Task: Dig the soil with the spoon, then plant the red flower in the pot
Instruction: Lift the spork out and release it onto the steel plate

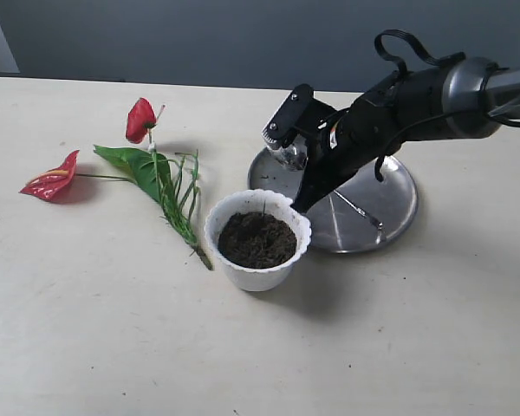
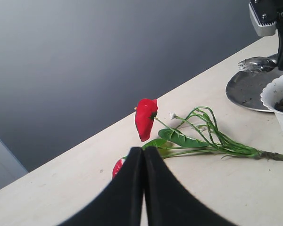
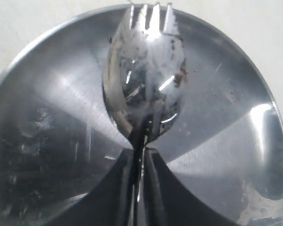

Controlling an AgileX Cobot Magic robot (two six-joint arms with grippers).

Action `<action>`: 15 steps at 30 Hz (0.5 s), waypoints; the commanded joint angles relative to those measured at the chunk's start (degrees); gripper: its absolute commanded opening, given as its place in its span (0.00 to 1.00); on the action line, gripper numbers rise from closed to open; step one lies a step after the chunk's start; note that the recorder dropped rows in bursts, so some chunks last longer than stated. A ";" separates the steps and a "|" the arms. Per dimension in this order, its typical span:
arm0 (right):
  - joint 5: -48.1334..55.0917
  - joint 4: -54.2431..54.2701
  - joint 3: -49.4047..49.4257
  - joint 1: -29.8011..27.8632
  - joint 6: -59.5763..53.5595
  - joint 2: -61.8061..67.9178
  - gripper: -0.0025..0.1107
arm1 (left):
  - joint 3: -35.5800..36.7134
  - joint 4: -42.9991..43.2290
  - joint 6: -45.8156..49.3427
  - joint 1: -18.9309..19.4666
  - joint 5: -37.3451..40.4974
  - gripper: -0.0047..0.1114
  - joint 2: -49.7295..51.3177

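Observation:
The white scalloped pot (image 1: 258,272) stands mid-table, filled with dark soil (image 1: 256,239). To its left the red flower (image 1: 156,173) lies flat, both blooms pointing away from the pot. My right gripper (image 1: 308,198) hangs just behind the pot's rim, over the steel plate, and is letting go of the handle of the spoon (image 3: 144,89). The spoon's shiny tined bowl (image 1: 287,155) carries a few soil crumbs. My left gripper (image 2: 144,149) is shut and empty, well above the table beside the flower (image 2: 145,117). It does not show in the exterior view.
The round steel plate (image 1: 390,186) sits behind and right of the pot, its rim touching or nearly touching it. The pot's rim (image 2: 275,92) and the plate (image 2: 247,89) also appear in the left wrist view. A dark wall runs along the table's far edge.

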 commanded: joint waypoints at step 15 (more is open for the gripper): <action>9.09 28.18 -9.65 1.27 -4.05 -11.09 0.42 | -0.13 -0.45 -0.32 -0.38 -0.71 0.05 -0.26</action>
